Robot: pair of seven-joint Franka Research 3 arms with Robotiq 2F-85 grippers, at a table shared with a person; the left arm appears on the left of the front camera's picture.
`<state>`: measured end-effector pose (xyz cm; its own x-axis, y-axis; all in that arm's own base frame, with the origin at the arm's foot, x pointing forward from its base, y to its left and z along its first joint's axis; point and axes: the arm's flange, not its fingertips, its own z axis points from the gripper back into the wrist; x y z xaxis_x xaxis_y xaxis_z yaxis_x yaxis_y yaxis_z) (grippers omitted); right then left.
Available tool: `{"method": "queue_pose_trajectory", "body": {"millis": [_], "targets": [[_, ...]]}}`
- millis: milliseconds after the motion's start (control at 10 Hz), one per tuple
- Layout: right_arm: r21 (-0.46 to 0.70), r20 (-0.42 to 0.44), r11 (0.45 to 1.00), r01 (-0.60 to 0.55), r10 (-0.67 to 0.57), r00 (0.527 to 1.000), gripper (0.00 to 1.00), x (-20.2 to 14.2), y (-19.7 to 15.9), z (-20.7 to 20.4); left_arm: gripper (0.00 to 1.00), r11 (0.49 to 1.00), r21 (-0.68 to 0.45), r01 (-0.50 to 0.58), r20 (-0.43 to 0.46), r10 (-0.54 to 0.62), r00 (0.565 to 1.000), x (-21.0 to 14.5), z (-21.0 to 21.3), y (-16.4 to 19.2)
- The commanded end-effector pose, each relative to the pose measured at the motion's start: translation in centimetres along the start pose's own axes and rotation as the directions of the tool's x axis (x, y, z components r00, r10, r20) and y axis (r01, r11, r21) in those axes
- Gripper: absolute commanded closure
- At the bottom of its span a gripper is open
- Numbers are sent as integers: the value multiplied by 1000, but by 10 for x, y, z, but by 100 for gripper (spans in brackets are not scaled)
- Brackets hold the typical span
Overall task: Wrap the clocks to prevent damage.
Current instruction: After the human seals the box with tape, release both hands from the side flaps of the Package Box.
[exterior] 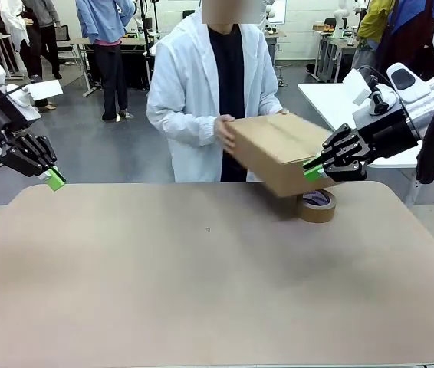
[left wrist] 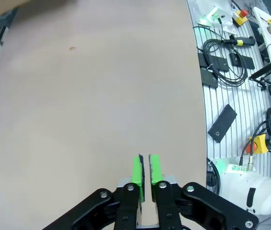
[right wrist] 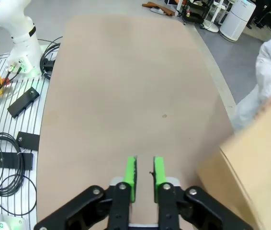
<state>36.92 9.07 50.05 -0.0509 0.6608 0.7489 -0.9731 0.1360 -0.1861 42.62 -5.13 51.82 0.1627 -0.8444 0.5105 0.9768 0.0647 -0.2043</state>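
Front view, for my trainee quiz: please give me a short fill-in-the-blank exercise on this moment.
1. The person holds a brown cardboard ____ with both hands.
2. The tape roll lies on the ____.
3. The left gripper has its green pads ____.
4. The right gripper holds ____.

Missing words: carton; table; apart; nothing

The table (exterior: pixel 163 284) is a plain, flat tan. The carton (exterior: pixel 278 149) over its far edge is brown cardboard, and the tape roll (exterior: pixel 317 206) on the table under the carton is brown too (purplish inside the core). The person behind wears a white coat (exterior: pixel 190 92) over black. Both grippers have green pads (left wrist: pixel 138 173) on black fingers.
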Motion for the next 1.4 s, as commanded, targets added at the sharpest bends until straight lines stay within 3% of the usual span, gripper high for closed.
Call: {"method": "queue_pose_trajectory", "body": {"millis": [0, 200, 300, 500, 900, 1000, 1100, 1300], "targets": [[4, -34, 1000, 28, -28, 999, 0, -7, 1, -7, 0, 1000, 23, -21, 16, 20, 1000, -1, -1, -3], [23, -37, 998, 54, -54, 998, 0, -10, 0, -9, 0, 999, 31, -36, 8, 36, 999, -1, 1, -1], [22, -45, 998, 56, -55, 997, 3, -12, 2, -9, 19, 999, 32, -37, 9, 37, 999, -3, -1, -3], [29, -48, 998, 56, -55, 997, 0, -12, 2, -9, 0, 998, 27, -49, 13, 49, 999, -5, -2, -1], [30, -64, 996, 84, -82, 995, 0, -13, 2, -10, 0, 997, 38, -72, -1, 72, 997, -5, -4, 0], [26, -25, 999, 41, -40, 999, 0, -12, 1, -9, 0, 993, 63, -96, -25, 98, 995, -3, -5, 0], [26, -25, 999, 41, -40, 999, 0, -12, 1, -9, 0, 999, 16, -37, 4, 36, 999, -6, 0, 2], [26, -25, 999, 41, -40, 999, 0, -12, 1, -9, 0, 999, 16, -37, 4, 36, 999, -6, 0, 2]]}}
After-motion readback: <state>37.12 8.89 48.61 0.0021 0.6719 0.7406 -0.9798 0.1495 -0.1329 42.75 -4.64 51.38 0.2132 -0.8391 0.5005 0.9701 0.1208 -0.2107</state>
